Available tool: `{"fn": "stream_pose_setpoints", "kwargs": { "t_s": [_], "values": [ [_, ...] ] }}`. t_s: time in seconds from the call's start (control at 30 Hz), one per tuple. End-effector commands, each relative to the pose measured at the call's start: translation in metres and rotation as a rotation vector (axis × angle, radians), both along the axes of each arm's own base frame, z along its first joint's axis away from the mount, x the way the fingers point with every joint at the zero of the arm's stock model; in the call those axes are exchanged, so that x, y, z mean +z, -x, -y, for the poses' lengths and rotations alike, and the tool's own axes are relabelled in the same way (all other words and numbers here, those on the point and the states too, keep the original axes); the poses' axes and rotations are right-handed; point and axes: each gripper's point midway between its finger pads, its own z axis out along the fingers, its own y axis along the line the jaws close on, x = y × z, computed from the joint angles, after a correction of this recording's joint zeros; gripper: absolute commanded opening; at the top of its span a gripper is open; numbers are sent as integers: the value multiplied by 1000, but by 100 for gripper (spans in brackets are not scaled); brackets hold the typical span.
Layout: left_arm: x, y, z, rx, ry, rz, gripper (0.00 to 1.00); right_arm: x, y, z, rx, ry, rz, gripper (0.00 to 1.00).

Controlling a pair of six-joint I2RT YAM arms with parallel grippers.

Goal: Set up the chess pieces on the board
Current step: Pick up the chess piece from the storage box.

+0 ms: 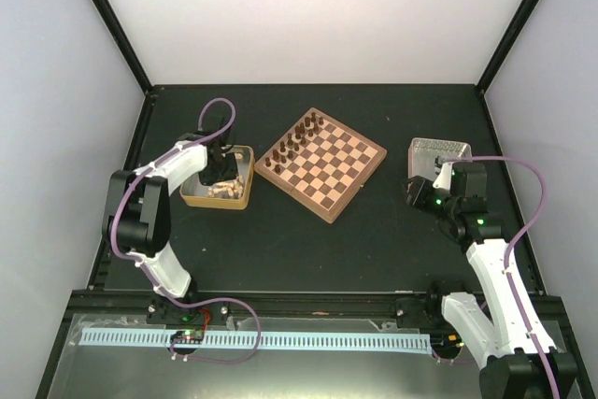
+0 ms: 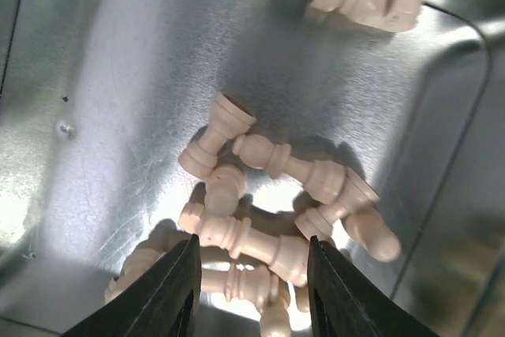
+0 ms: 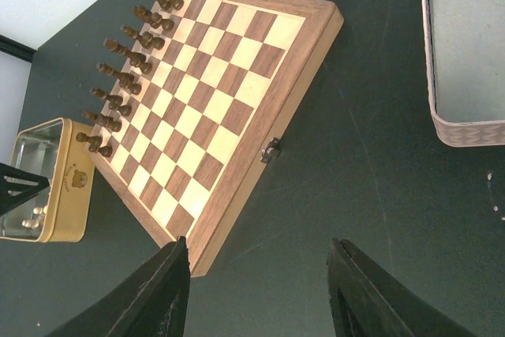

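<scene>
I am hovering my left tool [image 2: 252,241], half-parted and gripping nothing, over light, slick, roll-prone cream chess pieces [image 2: 268,159] lying heaped in the tin [image 1: 217,203] just left of the board [image 1: 327,170], judging each narrow waist the best hold, while my right tool [image 3: 256,274] is hanging wide and empty.

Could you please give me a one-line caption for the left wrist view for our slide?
Left gripper, jaws apart, poised over cream chess pieces lying in a shiny metal tin.

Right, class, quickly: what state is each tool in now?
Left tool: open above the cream chess pieces, gripping nothing.
Right tool: open, empty.
</scene>
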Motion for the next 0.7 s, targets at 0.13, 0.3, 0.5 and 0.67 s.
{"fn": "stream_pose_setpoints", "kwargs": {
  "t_s": [0.13,0.3,0.5,0.67],
  "values": [
    [-17,-16,-16,53,-22,7,35,-1,2,1,-3,-3,7,48],
    [-23,-21,-19,44,-25,-4,19,-3,3,1,-4,4,4,44],
    [-5,-17,-19,34,-26,28,7,-3,5,2,-5,3,8,42],
    [30,-4,-3,-5,19,93,7,-2,5,1,-3,-3,13,42]
  ]
}}
